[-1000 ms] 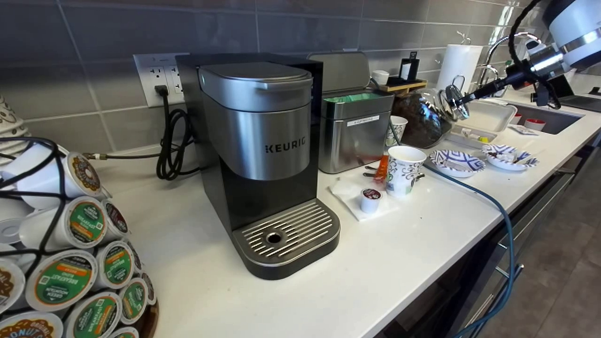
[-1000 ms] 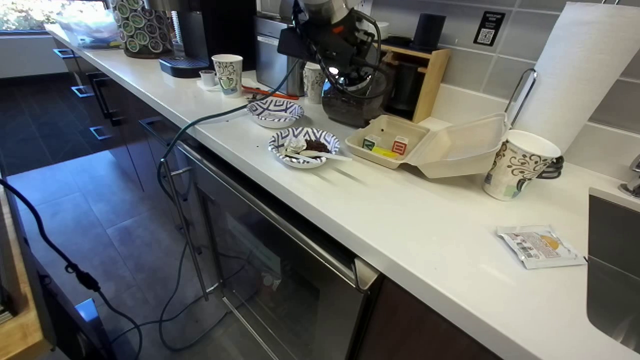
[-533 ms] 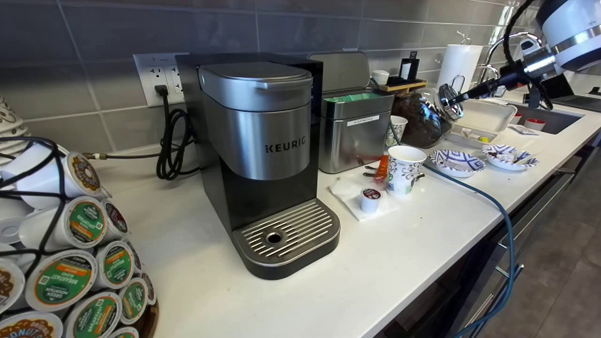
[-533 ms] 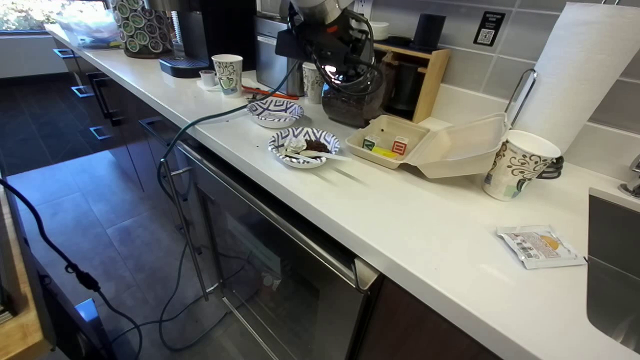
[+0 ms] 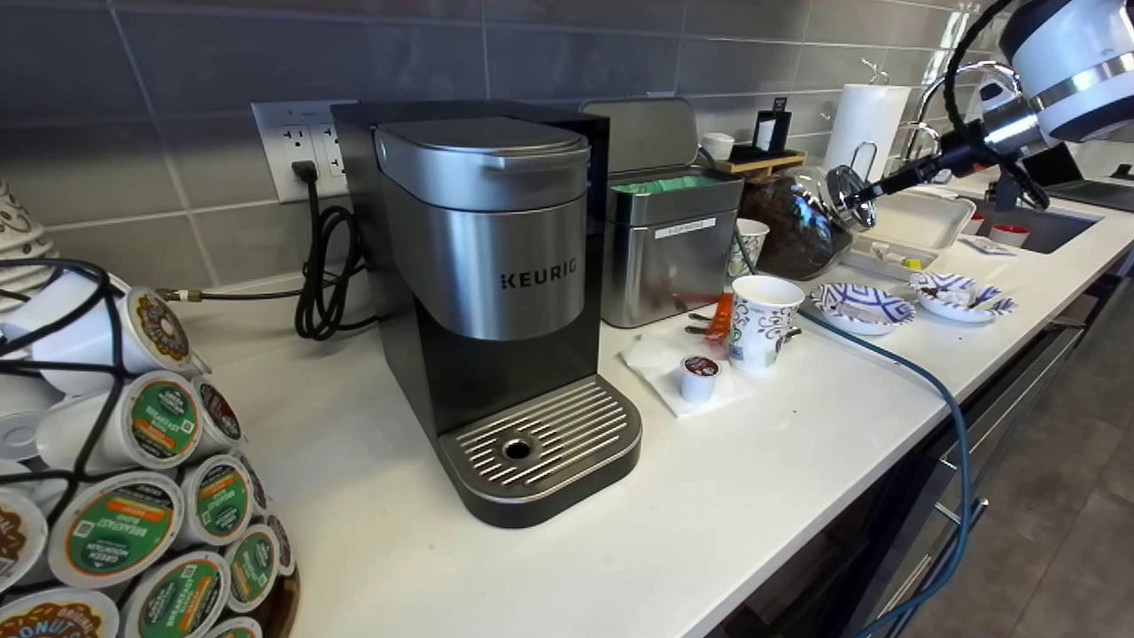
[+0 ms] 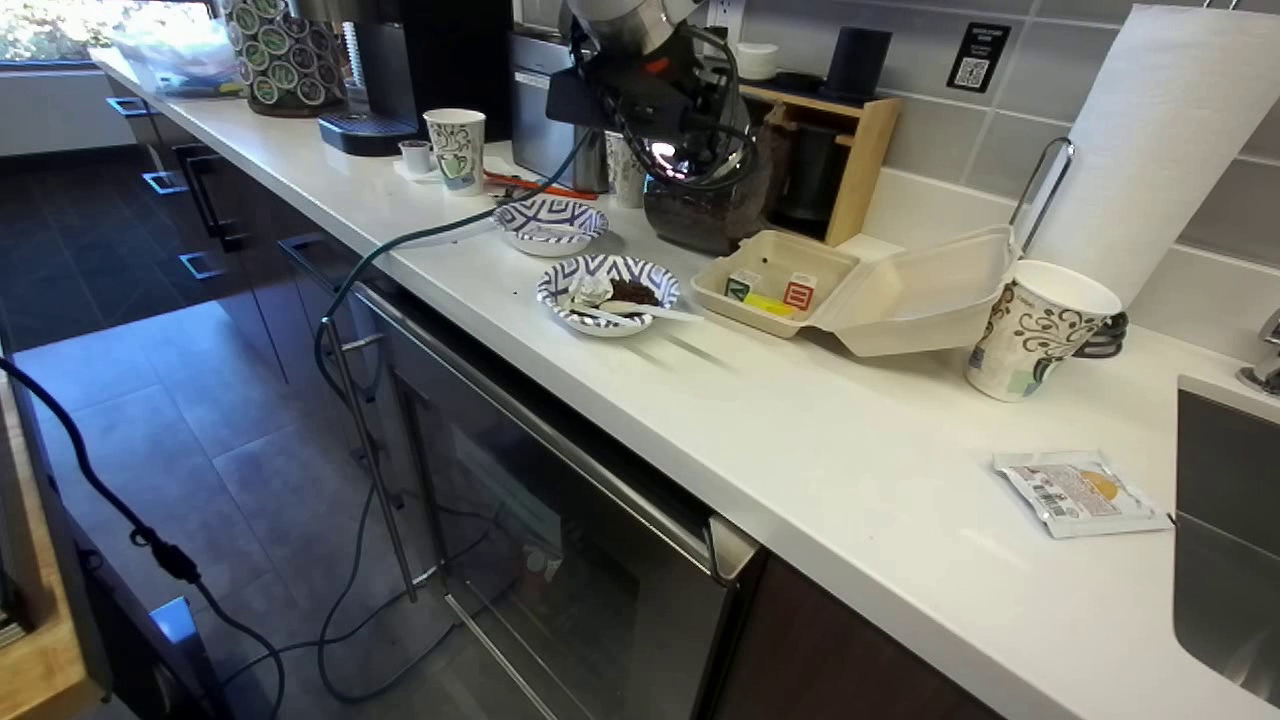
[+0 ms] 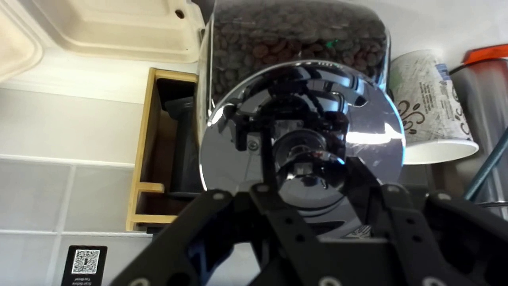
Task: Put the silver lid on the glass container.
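My gripper (image 7: 311,174) grasps the silver lid (image 7: 303,105) by its knob (image 7: 311,188), tilted at the slanted top of the glass jar (image 7: 293,41); whether it is seated I cannot tell. The jar lies straight beyond; I expect to release the lid next.

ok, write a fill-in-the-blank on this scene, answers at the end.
The gripper grips the silver lid by its round ____.
In the wrist view, the glass container shows coffee ____ inside.
The coffee maker is branded ____.
The black wall sign carries a ____ code.

Missing words: knob; beans; Keurig; QR.
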`<state>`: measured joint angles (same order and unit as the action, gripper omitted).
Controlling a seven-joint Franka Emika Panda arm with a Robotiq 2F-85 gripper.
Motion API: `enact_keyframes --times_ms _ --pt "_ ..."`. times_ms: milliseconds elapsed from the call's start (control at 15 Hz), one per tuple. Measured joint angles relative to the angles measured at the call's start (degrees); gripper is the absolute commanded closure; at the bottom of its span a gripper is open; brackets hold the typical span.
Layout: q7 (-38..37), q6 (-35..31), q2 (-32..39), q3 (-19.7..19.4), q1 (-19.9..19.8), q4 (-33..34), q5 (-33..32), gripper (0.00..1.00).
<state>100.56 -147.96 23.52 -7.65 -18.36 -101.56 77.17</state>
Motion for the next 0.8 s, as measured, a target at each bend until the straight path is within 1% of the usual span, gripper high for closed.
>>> enact_keyframes --times_ms 333,800 --pt "1.0 -2.0 0.0 0.7 0.2 -0.4 0.0 0.79" --pt "5.3 -2.7 -0.1 1.5 0.2 -0.2 2.8 0.79"
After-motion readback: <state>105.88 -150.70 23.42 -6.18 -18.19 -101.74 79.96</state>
